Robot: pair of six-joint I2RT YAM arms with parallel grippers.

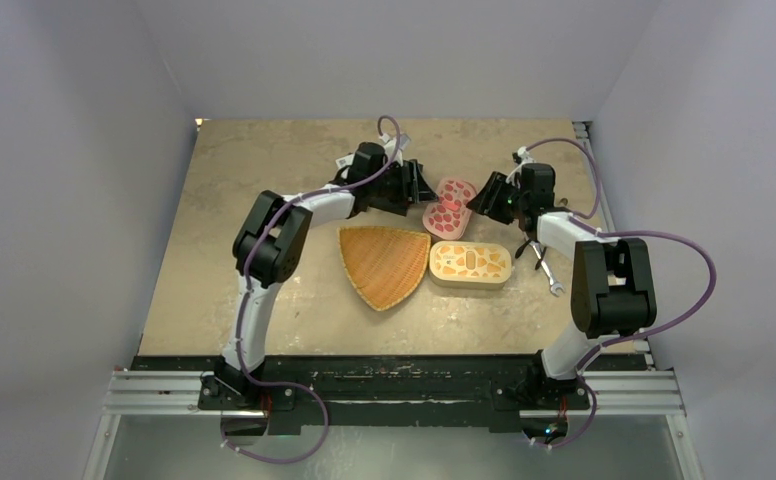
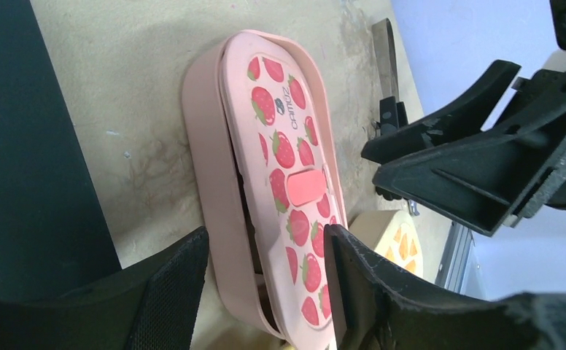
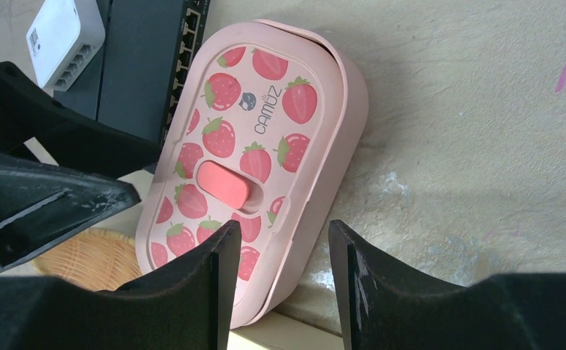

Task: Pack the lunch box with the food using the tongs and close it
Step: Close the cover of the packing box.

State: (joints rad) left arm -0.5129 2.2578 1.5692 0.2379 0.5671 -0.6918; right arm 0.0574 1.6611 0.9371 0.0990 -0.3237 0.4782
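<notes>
- Lunch box (image 1: 450, 207), pink with a strawberry print, lies on the tabletop (image 1: 244, 150) toward the far middle, between my two arms. I read its lid as on, though in the left wrist view it looks slightly off its seat along one side.
- Left jaws stand apart. In the left wrist view one finger (image 2: 171, 292) sits outside the box's wall and the other finger (image 2: 360, 292) is across the lid, so the near end of the box lies between them. I cannot tell whether either one touches it.
- Right jaws are apart as well. One finger (image 3: 192, 292) is over the lid's edge and the other finger (image 3: 382, 292) is over bare tabletop just beside the box, with the box's rim in the gap. I cannot judge contact here either.
- Second oval box (image 1: 471, 264), cream with an orange print and its lid on, sits just nearer to me than the pink one.
- Orange wicker tray (image 1: 384, 262) lies just left of that second box.
- Small silver tool (image 1: 546, 272) lies on the tabletop to the right of the second box, beside the right arm.
- Thin dark strip (image 2: 386, 58) shows beyond the pink box in the left wrist view; too little of it shows for me to name it.
</notes>
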